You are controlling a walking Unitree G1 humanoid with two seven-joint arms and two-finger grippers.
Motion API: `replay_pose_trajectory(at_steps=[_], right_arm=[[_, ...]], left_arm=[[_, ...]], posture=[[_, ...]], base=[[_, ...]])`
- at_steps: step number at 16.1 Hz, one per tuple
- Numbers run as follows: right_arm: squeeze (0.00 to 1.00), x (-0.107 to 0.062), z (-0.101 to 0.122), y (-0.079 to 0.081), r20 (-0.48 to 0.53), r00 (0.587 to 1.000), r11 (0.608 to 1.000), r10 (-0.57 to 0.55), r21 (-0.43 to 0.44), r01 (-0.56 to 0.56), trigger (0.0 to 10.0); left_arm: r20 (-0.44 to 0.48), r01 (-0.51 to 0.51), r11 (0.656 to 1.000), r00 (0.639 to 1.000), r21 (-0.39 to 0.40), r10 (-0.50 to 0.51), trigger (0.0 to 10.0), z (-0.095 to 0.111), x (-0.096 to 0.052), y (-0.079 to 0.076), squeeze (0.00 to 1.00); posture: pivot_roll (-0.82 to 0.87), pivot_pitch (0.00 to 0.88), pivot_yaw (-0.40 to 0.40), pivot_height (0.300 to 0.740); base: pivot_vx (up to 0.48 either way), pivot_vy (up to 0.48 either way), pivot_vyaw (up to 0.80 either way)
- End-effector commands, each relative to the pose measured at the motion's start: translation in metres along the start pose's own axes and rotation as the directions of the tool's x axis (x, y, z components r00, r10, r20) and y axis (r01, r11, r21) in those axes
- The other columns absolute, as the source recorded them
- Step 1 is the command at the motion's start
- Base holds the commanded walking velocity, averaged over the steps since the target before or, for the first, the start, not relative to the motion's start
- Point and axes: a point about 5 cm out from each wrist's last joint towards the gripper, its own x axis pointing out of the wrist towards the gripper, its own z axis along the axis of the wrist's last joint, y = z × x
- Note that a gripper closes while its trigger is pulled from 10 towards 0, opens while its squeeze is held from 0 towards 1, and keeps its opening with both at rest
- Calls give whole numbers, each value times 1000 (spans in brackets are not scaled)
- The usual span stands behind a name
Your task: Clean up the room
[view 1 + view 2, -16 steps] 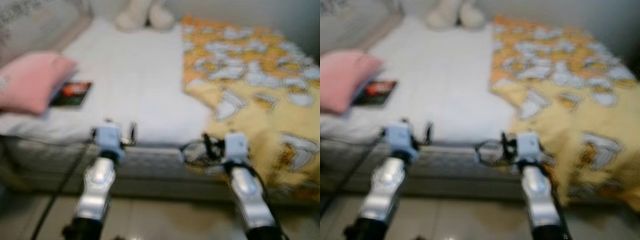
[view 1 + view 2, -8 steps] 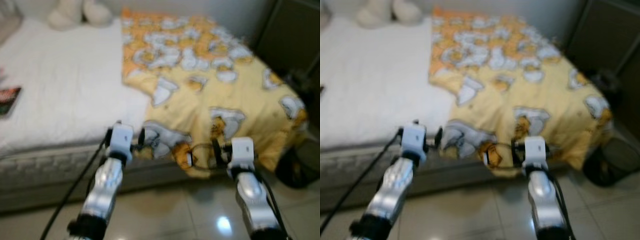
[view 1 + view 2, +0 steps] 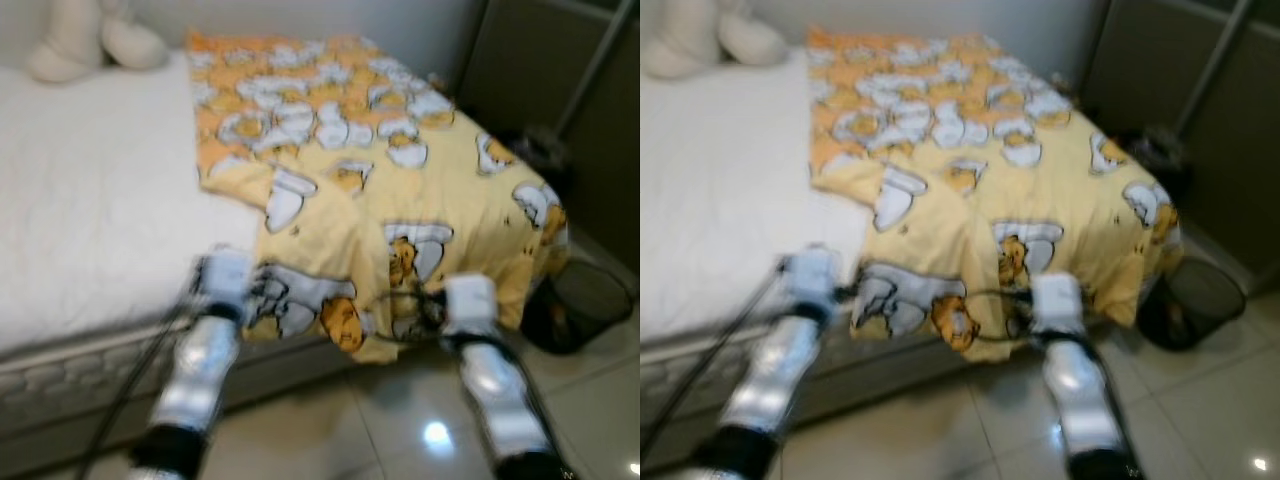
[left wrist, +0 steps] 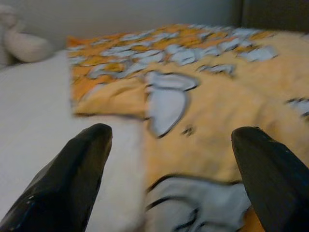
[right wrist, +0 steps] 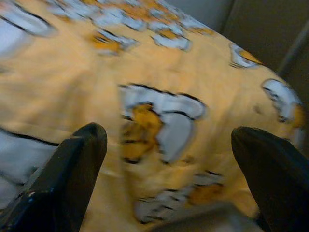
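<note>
Bedroom with a shiny tiled floor [image 3: 330, 430], and the robot is parked right at the side of the bed. Left gripper [image 4: 169, 159] is spread wide with nothing in it, hovering over the spot where the yellow cartoon-print blanket [image 3: 400, 180] meets the bare white mattress [image 3: 90, 220]. Right gripper [image 5: 169, 159] is spread wide too, empty, aimed at the blanket's drooping front edge. The blanket lies rumpled over the robot's right half of the bed and spills over the corner toward the floor. I'd guess it's soft, floppy and light, so it'll sag and slide; best bet is pinching a folded hem or corner, one per gripper. Count-wise: one blanket, one cream plush toy [image 3: 85, 40] at the far end, one dark mesh bin [image 3: 580, 305] on the floor by the bed corner.
</note>
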Motion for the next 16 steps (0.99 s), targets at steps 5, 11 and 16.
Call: replay_pose_trajectory(at_steps=[5, 11, 16], right_arm=[[0, 4, 8, 15, 43, 997, 998, 60, 12, -60, 10000], [0, 4, 3, 15, 7, 998, 998, 68, -2, -68, 10000], [0, -1, -4, 12, -5, 998, 998, 57, 20, -57, 10000]], left_arm=[[-95, -69, 995, 994, -72, 62, 10000, -16, -6, 15, 0], [-49, -3, 1000, 999, -6, 3, 10000, -7, 4, 12, 0], [-118, -33, 998, 992, 59, 39, 10000, -16, 10, 17, 0]], posture=[[3, 0, -13, 731], [-8, 0, -4, 731], [-19, 0, 3, 727]], base=[[192, 279, -455], [0, 392, -292], [0, 0, -220]])
